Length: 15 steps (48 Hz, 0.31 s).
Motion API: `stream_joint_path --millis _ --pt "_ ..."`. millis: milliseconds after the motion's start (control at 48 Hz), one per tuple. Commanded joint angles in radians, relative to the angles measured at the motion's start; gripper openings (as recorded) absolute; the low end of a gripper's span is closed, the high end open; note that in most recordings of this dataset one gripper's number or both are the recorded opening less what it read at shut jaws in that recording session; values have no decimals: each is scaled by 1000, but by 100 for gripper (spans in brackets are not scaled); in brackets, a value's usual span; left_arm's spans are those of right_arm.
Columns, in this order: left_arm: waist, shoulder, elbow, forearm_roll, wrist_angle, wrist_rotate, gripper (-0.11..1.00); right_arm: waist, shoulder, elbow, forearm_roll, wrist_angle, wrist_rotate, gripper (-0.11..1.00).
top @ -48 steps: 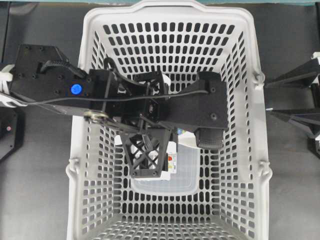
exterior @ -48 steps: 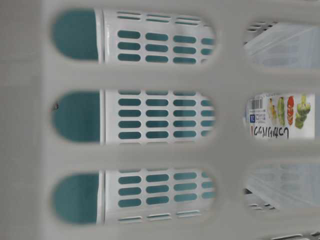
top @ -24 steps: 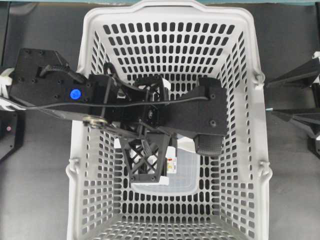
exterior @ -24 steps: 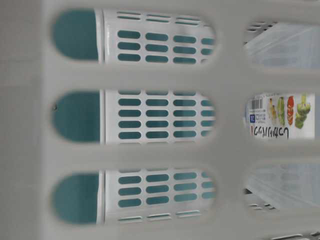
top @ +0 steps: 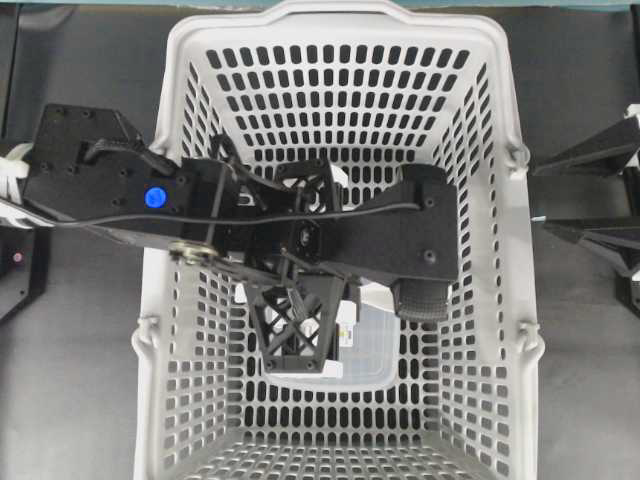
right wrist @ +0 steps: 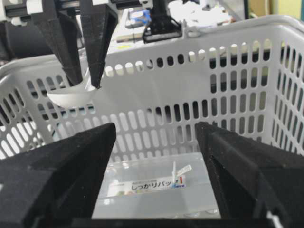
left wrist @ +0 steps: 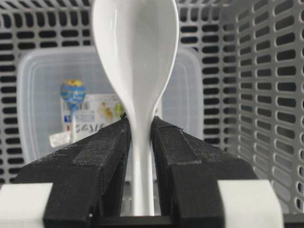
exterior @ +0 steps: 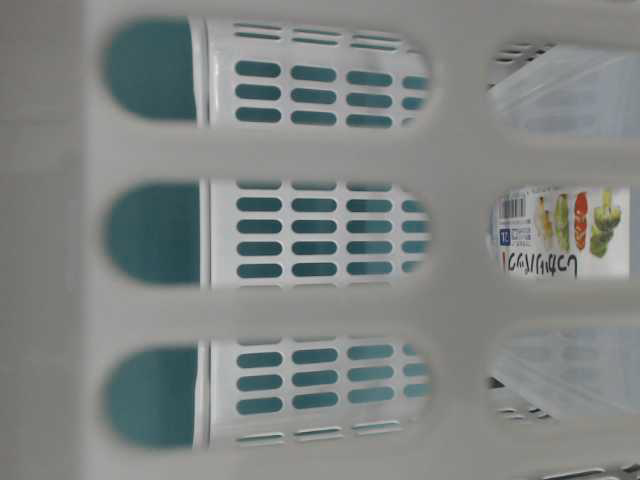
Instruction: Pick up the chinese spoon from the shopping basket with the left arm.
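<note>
Gripping the glossy white chinese spoon (left wrist: 135, 71) by its short flat handle, the left gripper (left wrist: 141, 137) has its black fingers (left wrist: 102, 156) pinching tight on either side, bowl pointing toward the wrist camera. From the right wrist view the spoon (right wrist: 71, 96) hangs above the floor of the large light grey slotted shopping basket (right wrist: 237, 76), touching nothing but those two pointed fingers (right wrist: 97, 38). Overhead, the black left arm (top: 150, 195), blue round light and all, reaches across the basket (top: 500, 150) from the left rim; the spoon itself is partly hidden under the arm there. Down on the basket floor lies a clear rectangular plastic container (left wrist: 42, 95) with a printed label, and a blue-wrapped lollipop (left wrist: 72, 92) shows at the container. Over on the right, the right gripper (right wrist: 154, 156) sits with its fingers (right wrist: 61, 166) spread wide, holding nothing, looking into the basket.
</note>
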Motion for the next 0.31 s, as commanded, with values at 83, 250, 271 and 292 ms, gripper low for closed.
stream_joint_path --millis 83,250,271,292 --pt "-12 -14 -28 3 -9 -5 15 0 6 -5 3 -9 0 67" --pt "-12 -12 -26 3 -11 -5 15 0 5 -5 3 -9 -2 67" --pt "-12 -11 -26 3 -11 -5 15 0 5 -5 3 -9 -2 67" --pt "-12 -9 -26 3 -11 -5 15 0 5 -5 3 -9 -2 67"
